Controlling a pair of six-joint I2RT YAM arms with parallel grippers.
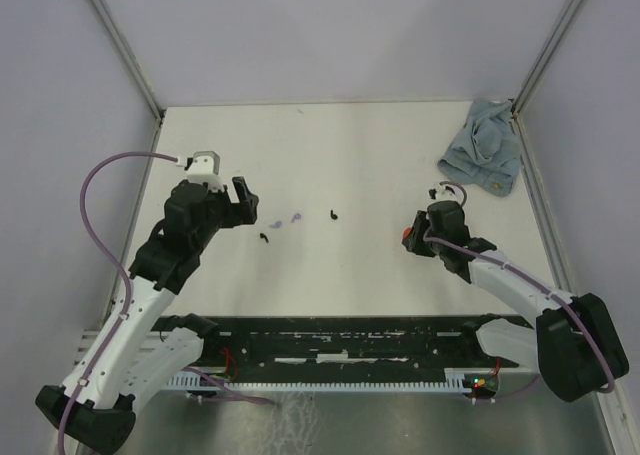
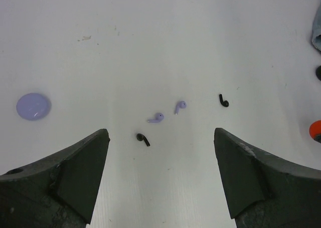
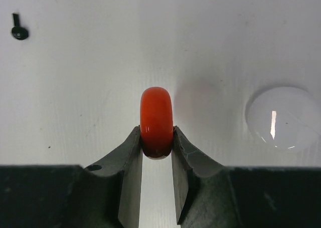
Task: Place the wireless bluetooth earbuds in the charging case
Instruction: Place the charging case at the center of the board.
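Two lilac earbuds (image 2: 156, 118) (image 2: 180, 105) and two black earbuds (image 2: 143, 139) (image 2: 223, 101) lie loose on the white table. In the top view they sit mid-table: black, lilac (image 1: 295, 216), lilac and black (image 1: 333, 214). My left gripper (image 2: 161, 143) (image 1: 245, 207) is open and empty, hovering just short of the nearer black earbud. My right gripper (image 3: 156, 138) (image 1: 412, 237) is shut on a red round charging case (image 3: 156, 119), held on edge above the table. No red or white earbuds show.
A lilac round case (image 2: 33, 106) lies left of the earbuds, hidden under my left arm in the top view. A white round case (image 3: 283, 117) lies right of the red one. A blue cloth (image 1: 483, 155) is bunched at the back right corner.
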